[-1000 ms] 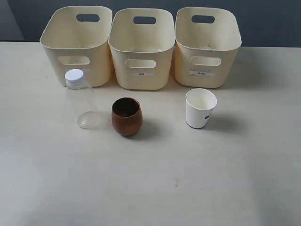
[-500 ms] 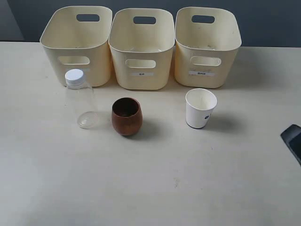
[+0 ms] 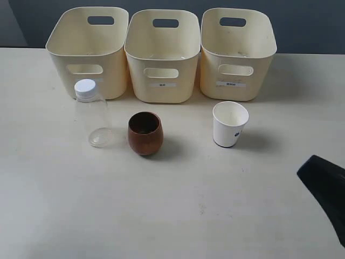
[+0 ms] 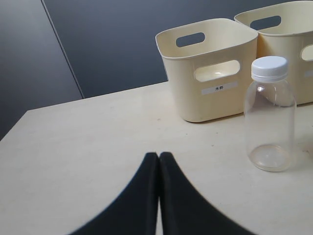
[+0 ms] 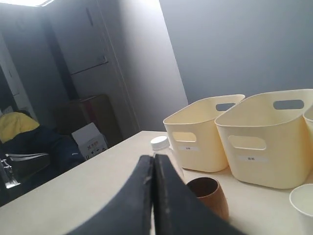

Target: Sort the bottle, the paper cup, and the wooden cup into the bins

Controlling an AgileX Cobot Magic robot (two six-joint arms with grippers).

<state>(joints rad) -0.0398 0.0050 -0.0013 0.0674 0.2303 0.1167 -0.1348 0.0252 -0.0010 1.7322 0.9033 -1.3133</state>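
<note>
Three cream bins (image 3: 161, 54) stand in a row at the back of the table. In front of them, from left to right, stand the clear bottle (image 3: 91, 113) with a white cap, the brown wooden cup (image 3: 145, 133) and the white paper cup (image 3: 229, 124), all upright. My right gripper (image 3: 323, 183) comes in at the right edge, well apart from the paper cup, and it is shut on nothing (image 5: 152, 159). My left gripper (image 4: 159, 155) is shut and empty, well above the table short of the bottle (image 4: 270, 115). The exterior view does not show the left gripper.
The table (image 3: 188, 216) is a pale flat surface with bare room in front of the three objects. The right wrist view shows a dim room beyond the table's edge with a white box (image 5: 90, 139) and dark clutter.
My right gripper has come into the exterior view from the right edge and moved further in toward the left. The bottle, cups and bins have not moved.
</note>
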